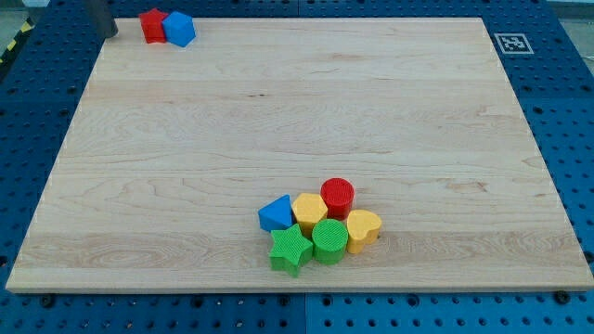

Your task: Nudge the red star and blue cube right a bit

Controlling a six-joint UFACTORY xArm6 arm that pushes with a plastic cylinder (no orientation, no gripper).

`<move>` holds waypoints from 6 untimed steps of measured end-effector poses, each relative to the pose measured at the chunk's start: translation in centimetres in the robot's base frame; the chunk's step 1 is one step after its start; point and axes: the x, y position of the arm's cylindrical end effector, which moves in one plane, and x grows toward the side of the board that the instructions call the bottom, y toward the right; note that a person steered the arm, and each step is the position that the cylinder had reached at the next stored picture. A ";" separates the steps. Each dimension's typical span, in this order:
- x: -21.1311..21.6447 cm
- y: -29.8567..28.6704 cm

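At view's top-left corner of wooden board [278, 130]: my tip [109, 35] just left of red star [151, 25], star touching blue cube [179, 29]. No jaws on rod. Blue pegboard [557, 139] surrounds board.

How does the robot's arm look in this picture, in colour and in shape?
Only the lower part of a straight dark rod shows, at the view's top left. It looks black or dark grey, plain, with no visible markings or cables. My tip lies just left of the red star, which touches the blue cube.
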 end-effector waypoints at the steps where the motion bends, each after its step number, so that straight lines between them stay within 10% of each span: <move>1: -2.4 0.3; 6: 0.8 6.8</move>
